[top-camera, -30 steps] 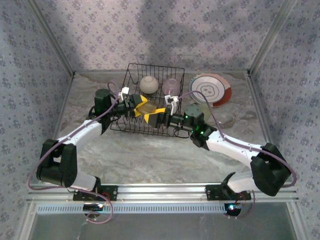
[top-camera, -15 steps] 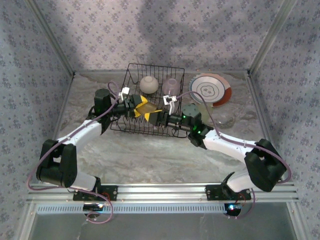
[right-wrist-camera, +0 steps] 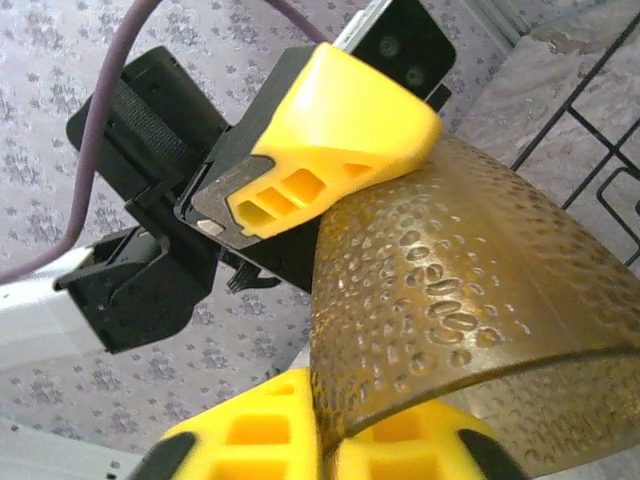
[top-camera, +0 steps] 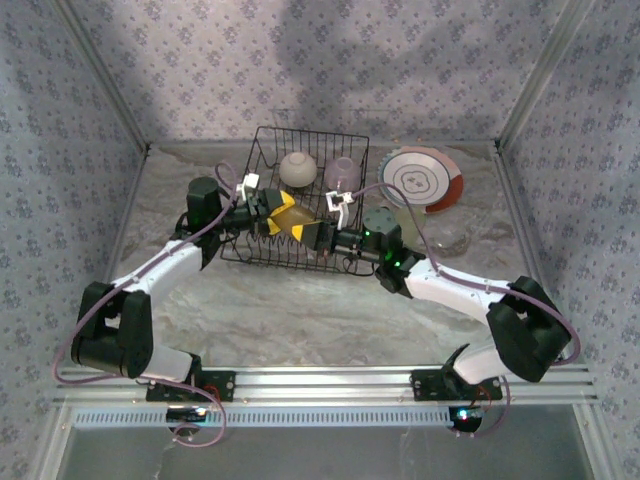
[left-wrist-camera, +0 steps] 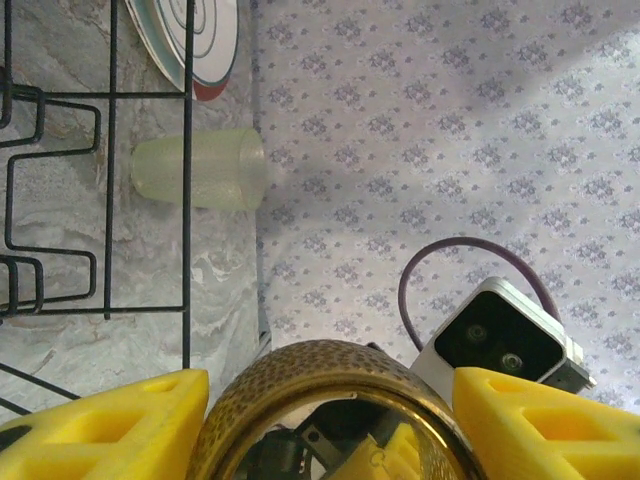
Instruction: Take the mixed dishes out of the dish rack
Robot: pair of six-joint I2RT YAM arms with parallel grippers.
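Marbled bench with the black wire dish rack sitting toward the back. Just right of the rack there's a plate with an orange-red rim. The cream bowl and lavender bowl are in the rack's far end. The amber cup is over the rack's near half. The left tool grips it across the body, and the right tool is clenched on its wall at the rim.

My left arm and right arm: white moulded shell links, black joint housings at 8 and 4 o'clock overhead, and a thin purple cable looped alongside each. Left gripper and right gripper: yellow ribbed plastic fingers, black bodies. Green lights on my right wrist.
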